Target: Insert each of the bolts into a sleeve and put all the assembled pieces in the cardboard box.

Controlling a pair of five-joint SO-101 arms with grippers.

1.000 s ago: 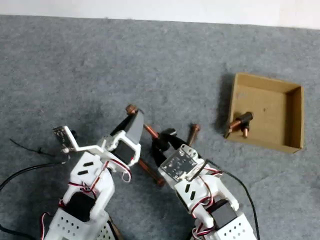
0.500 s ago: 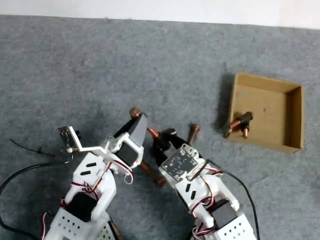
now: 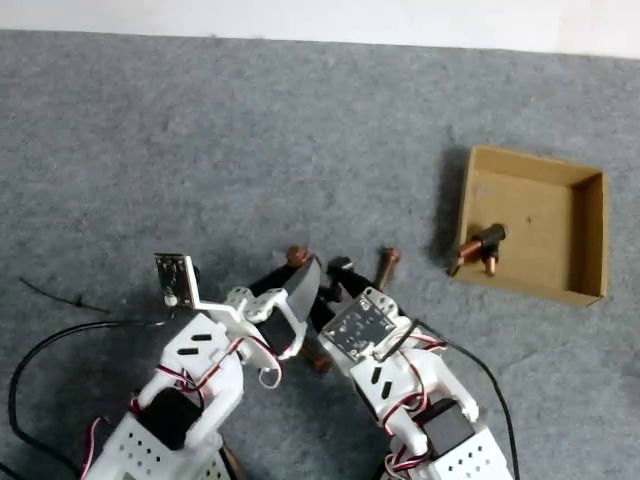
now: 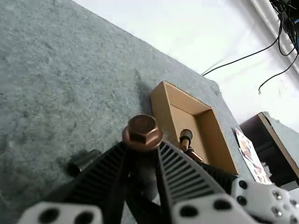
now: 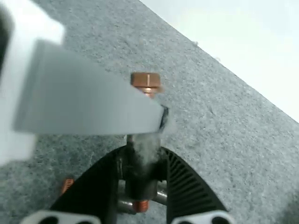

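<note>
The grey carpet (image 3: 250, 130) carried the cardboard box (image 3: 592, 235) well off to the right arm's side, with an assembled piece (image 3: 480, 245) already lying in it. Both arms met near the middle of the carpet. The left gripper (image 4: 141, 145) was clenched on a copper bolt (image 4: 142, 132), hex head up above the jaws. The right gripper (image 5: 140, 158) was closed around what looked like a dark sleeve (image 5: 139, 179), though the left finger crossing in front hid the join between the two parts. The step in hand was the insertion itself: bolt shank already run into the sleeve's bore. The next move called for a release by the left jaws. Two spare bolts (image 3: 386, 265) and two loose sleeves (image 4: 83, 162) lay on the carpet — work not yet done
</note>
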